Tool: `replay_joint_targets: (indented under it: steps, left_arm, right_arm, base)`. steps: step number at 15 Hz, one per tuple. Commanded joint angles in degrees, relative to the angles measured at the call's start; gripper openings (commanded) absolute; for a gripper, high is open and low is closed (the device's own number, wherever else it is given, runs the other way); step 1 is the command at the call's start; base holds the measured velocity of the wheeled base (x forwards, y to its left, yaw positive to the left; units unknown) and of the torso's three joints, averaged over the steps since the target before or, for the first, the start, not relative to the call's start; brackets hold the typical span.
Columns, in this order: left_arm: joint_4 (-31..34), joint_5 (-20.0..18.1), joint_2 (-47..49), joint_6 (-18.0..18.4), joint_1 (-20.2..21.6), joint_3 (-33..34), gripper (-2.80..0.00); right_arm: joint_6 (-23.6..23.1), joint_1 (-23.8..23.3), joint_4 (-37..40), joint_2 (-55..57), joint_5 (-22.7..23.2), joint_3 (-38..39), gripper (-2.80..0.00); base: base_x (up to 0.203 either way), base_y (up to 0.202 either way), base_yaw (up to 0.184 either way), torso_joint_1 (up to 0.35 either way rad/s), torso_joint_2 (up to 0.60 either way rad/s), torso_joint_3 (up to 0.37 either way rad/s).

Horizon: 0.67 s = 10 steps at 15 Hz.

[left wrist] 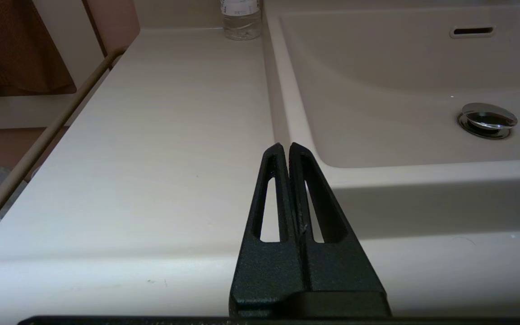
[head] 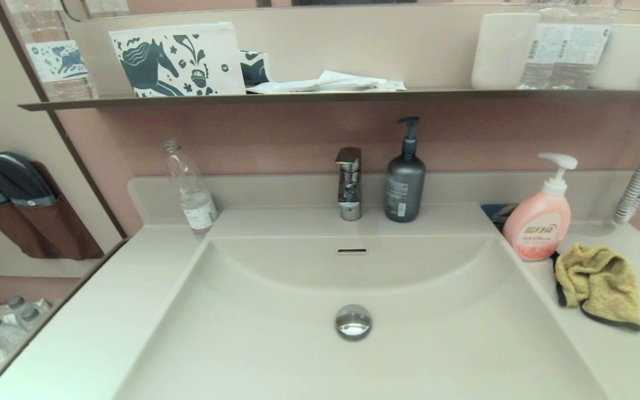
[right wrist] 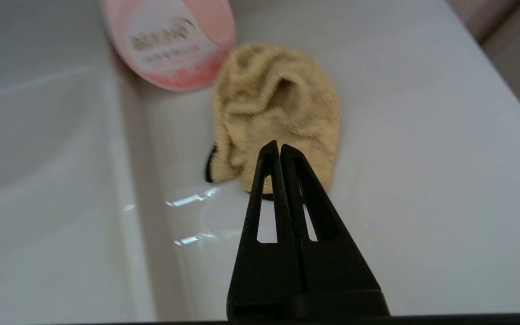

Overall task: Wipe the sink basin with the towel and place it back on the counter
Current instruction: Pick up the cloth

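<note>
the towel (head: 598, 283) lies crumpled in a heap on the counter (head: 631, 355), to the right of the sink basin (head: 275, 344), its mustard terry folds bunched up and its black edging showing along the near and left sides. it sits just beside the pink soap bottle (head: 538, 226), which stands at the basin's right rim, closer to the back wall than the towel. in the right wrist view the right gripper (right wrist: 280, 149) hangs above the counter with its two black fingers pressed together, tips touching and holding nothing; the tips point at the near edge of the towel (right wrist: 274, 113), but whether they touch the cloth cannot be told. the basin is bare, with the chrome drain plug (head: 353, 321) in its middle and the overflow slot (head: 351, 251) on the back wall. behind the basin a chrome faucet (head: 349, 183) stands on the back ledge, with a dark grey pump bottle (head: 405, 178) right of it and a clear water bottle (head: 189, 189) off to the left corner. the left gripper (left wrist: 285, 146) is on the other side, over the counter at the basin's near left corner, its fingers likewise closed tip to tip and empty. neither gripper shows in the head view. above everything a thin dark wall shelf (head: 320, 99) carries a horse-print pouch (head: 178, 60) and white mugs (head: 502, 50).
</note>
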Motion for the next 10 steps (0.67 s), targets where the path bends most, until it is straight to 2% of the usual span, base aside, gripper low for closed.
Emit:
replay_joint_targets:
  steps: [1,3,4,7,8,10]
  left_arm:
    - [0.0,0.0,0.09,0.0,0.01,0.01,-2.8]
    - [0.0,0.0,0.09,0.0,0.01,0.01,-2.8]
    - [0.0,0.0,0.09,0.0,0.01,0.01,-2.8]
    - [0.0,0.0,0.09,0.0,0.01,0.01,-2.8]
    - [0.0,0.0,0.09,0.0,0.01,0.01,-2.8]
    - [0.0,0.0,0.09,0.0,0.01,0.01,-2.8]
  right_arm:
    - [0.06,-3.63,-0.31,8.88,0.57,-0.4,-2.8]
    - [0.0,-6.7,-1.85,11.94,3.35,-0.54,-2.8]
    - [-0.24,-8.02,-2.0,12.75,6.69,-0.56,-2.8]
    - [-0.68,-9.81,-2.3,16.25,7.86,-1.15,-2.8]
    - [-1.57,-10.44,-2.3,16.5,7.84,-1.25,0.0]
    - [-3.54,-10.93,-2.42,16.36,8.76,-1.25,0.0]
  base:
    - [0.0,0.0,0.0,0.0,0.0,0.0]
    - [0.0,0.0,0.0,0.0,0.0,0.0]
    - [0.0,0.0,0.0,0.0,0.0,0.0]
    - [0.0,0.0,0.0,0.0,0.0,0.0]
    - [0.0,0.0,0.0,0.0,0.0,0.0]
    - [0.0,0.0,0.0,0.0,0.0,0.0]
